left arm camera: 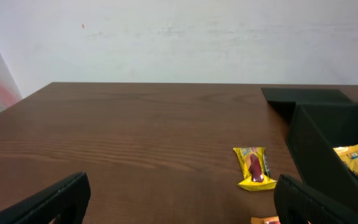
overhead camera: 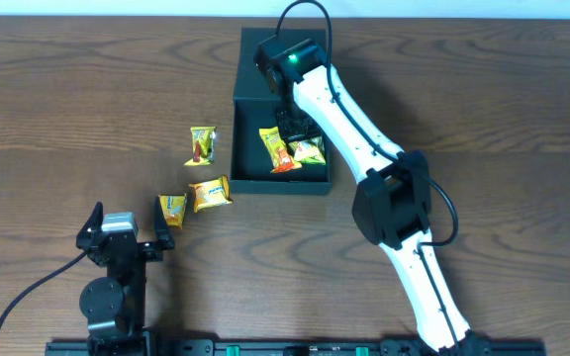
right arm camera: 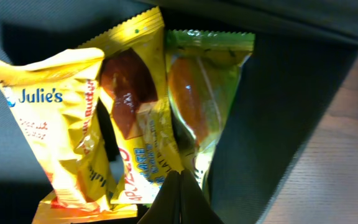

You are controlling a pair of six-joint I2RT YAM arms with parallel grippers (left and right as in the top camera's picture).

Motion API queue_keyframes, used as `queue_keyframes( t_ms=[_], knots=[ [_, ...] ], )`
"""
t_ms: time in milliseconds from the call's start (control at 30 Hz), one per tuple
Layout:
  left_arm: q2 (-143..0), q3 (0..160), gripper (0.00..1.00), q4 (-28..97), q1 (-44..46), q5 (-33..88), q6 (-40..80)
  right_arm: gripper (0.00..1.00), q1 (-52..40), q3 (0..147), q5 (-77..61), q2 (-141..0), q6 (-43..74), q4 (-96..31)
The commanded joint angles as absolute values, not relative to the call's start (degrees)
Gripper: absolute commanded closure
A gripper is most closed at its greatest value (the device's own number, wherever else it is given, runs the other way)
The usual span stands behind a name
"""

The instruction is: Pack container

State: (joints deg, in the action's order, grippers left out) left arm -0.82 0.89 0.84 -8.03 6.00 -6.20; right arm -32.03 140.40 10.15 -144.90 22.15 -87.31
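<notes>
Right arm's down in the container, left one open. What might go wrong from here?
The right gripper is shut, tips against the packets in the container; lifting out may drag one along. The open left gripper is held well above the yellow packets on the table and won't shove them as it stands.

The white right arm (overhead camera: 364,133), black at its joints, stretches in from the near right of the container (overhead camera: 265,185). Its elbow is bent just right of the box and its wrist is over the opening. The right gripper (right arm camera: 179,198) points down inside, fingers pressed together. Well to the container's near left, the black left arm (overhead camera: 112,297) sits folded low, with the left gripper (overhead camera: 125,225) spread wide.
</notes>
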Motion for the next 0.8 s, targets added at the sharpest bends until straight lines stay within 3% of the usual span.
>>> queue_keyframes(
  t_ms=[0,767],
  knots=[
    [-0.64,0.3,0.04,3.79,-8.23,7.05,-6.0,0.98,-31.92,140.07,12.91,-145.62,23.14,-87.29],
    [-0.64,0.3,0.05,3.79,-8.23,7.05,-6.0,0.98,-32.34,134.23,5.96,-145.62,23.31,-84.2]
  ],
)
